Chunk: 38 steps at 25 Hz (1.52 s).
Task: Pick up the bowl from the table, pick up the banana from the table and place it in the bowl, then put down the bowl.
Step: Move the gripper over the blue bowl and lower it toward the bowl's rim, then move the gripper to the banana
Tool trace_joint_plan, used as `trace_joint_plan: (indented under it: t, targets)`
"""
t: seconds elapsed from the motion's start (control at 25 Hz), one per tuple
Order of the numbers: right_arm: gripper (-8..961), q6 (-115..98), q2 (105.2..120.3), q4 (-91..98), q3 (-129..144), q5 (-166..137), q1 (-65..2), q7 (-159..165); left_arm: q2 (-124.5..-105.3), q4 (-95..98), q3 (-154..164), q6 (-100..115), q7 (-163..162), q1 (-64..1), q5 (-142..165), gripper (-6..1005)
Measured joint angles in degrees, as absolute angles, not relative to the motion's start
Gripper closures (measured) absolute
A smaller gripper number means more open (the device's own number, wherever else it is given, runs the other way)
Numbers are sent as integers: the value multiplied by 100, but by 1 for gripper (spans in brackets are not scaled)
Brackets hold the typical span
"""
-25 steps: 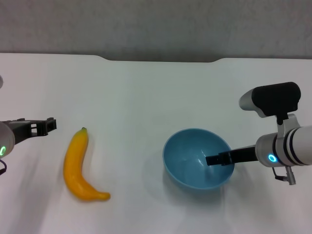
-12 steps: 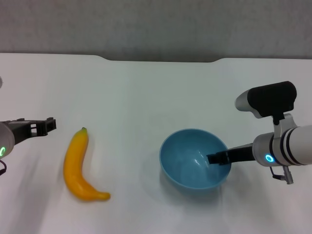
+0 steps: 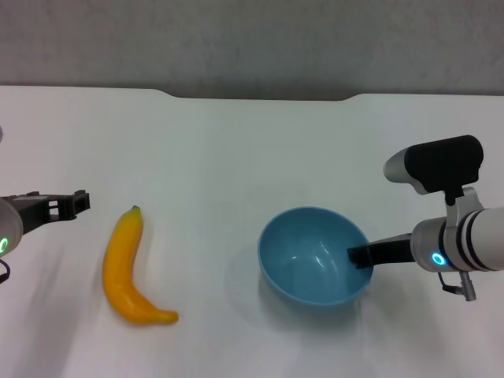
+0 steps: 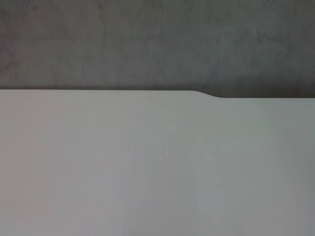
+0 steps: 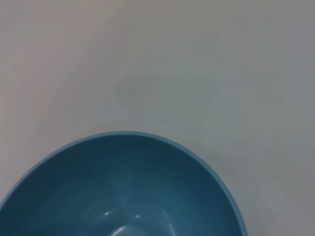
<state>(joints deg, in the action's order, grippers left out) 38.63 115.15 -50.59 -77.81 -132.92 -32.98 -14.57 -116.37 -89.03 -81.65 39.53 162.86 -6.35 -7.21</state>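
The light-blue bowl [image 3: 313,256] stands on the white table [image 3: 236,157], right of centre. It also fills the near part of the right wrist view [image 5: 123,191], and it is empty. My right gripper [image 3: 358,256] reaches from the right over the bowl's right rim, its dark tip just inside the bowl. The yellow-orange banana [image 3: 130,268] lies on the table at the left, stem end pointing away from me. My left gripper [image 3: 75,202] hovers at the far left, apart from the banana and a little beyond its stem end.
The table's far edge has a shallow notch [image 3: 260,98], which also shows in the left wrist view [image 4: 206,94]. A grey wall lies beyond it. White tabletop lies between the banana and the bowl.
The bowl has shifted slightly to the left. My right gripper's tip has drawn back from deeper in the bowl to just inside its right rim. The left arm and the banana have not moved.
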Motion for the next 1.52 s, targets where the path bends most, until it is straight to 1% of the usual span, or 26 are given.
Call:
trace_joint_plan:
  t: [0.08, 0.32, 0.52, 0.88, 1.12, 1.52]
  targets:
    - [787, 3858, 11514, -5064, -7783, -13288, -3289, -1461, -11637, -8903, -8165, 3946, 16286, -634, -721, 286]
    - [909, 3839, 11513, -5067, -7787, -13283, -3285, -1467, -11637, -8903, -8165, 3927, 16286, -626, -721, 285]
    - [909, 3827, 11507, -5250, -7788, -13304, -3209, -1458, -11634, -8903, -8165, 3919, 16286, -600, -721, 286]
    - [913, 3873, 11491, -6021, -8128, -13628, -2824, -1465, -11605, -8979, -8020, 4201, 16286, -628, -775, 285]
    - [917, 3840, 11496, -6166, -8171, -13652, -2714, -1465, -11613, -8885, -7813, 4529, 16286, -841, -916, 284]
    - [918, 3800, 11504, -6322, -8185, -13747, -2598, -1467, -11638, -8547, -7599, 4472, 16286, -1103, -1162, 281]
